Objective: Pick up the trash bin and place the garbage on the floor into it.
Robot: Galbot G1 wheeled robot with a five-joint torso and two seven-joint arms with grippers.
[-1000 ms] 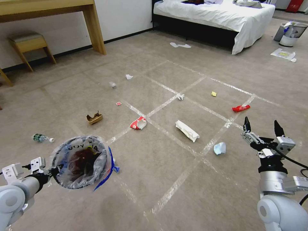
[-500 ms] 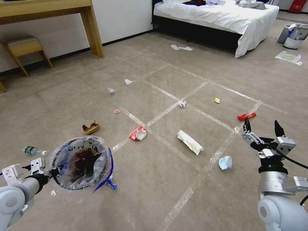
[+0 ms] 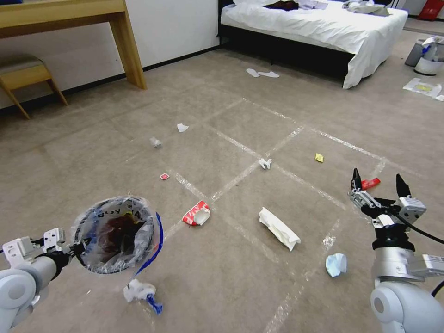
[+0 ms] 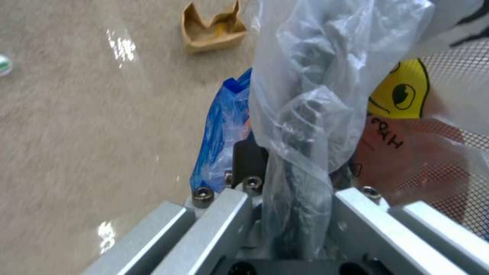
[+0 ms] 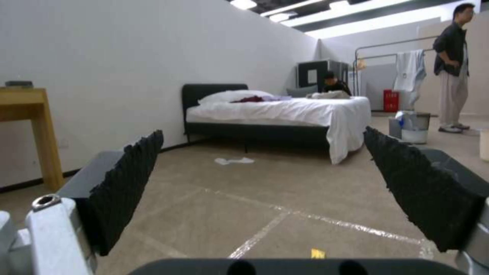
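Red-and-blue round trash bin (image 3: 115, 233) with crinkly clear liner hangs pinched at its rim by the left gripper (image 3: 76, 246); the right gripper (image 3: 378, 185) gapes wide, empty, above the tape-gridded beige carpet (image 3: 222, 259).

Crinkly clear plastic bin liner (image 3: 147, 226)

Trash bin (image 3: 115, 233) left; paper bag (image 3: 279, 228) centre (cup (image 3: 196, 214) between); mask (image 3: 336, 264) right.

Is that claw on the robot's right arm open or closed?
Open. The right gripper has its two black fingers spread wide apart, with a red wrapper on the carpet visible between them and nothing held.
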